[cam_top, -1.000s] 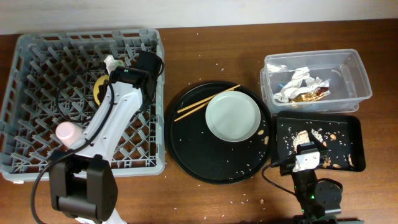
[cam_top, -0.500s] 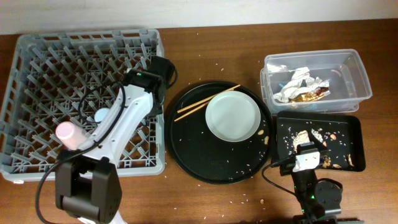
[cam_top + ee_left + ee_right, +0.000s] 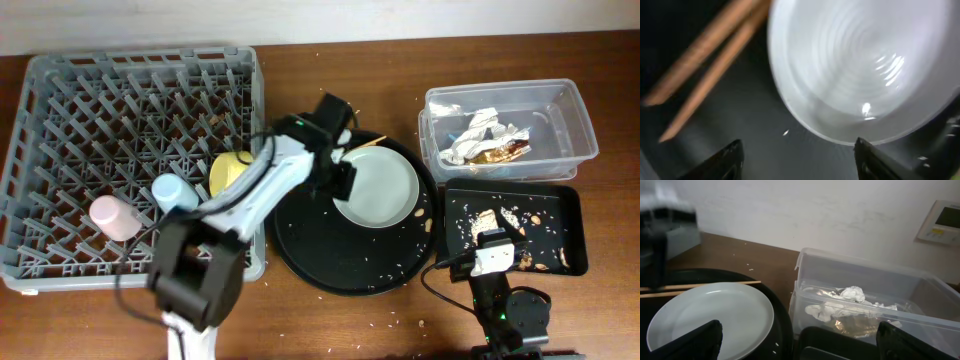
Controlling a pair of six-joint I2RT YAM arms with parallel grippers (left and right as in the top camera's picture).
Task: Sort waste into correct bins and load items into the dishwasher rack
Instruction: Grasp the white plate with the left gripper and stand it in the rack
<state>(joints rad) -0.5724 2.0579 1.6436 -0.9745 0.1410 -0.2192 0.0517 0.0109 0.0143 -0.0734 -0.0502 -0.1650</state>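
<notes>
1. Centre-frame in the overhead view, the left gripper (image 3: 340, 180) hovered with its jaws spread and empty over the left rim of the pale grey-white round plate (image 3: 382, 190), which lay on the big round black tray (image 3: 320, 255).
2. Just upper left of the plate lay the wooden chopsticks (image 3: 710, 65); a clean pinch would probably need the rim alone between the fingers.
3. At lower right, the right gripper (image 3: 495, 252) rested with its jaws parted, holding nothing.

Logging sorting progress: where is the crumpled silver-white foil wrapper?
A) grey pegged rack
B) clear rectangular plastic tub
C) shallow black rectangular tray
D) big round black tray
B: the crumpled silver-white foil wrapper lies inside the clear rectangular plastic tub, as the overhead and right wrist views both show.
</notes>
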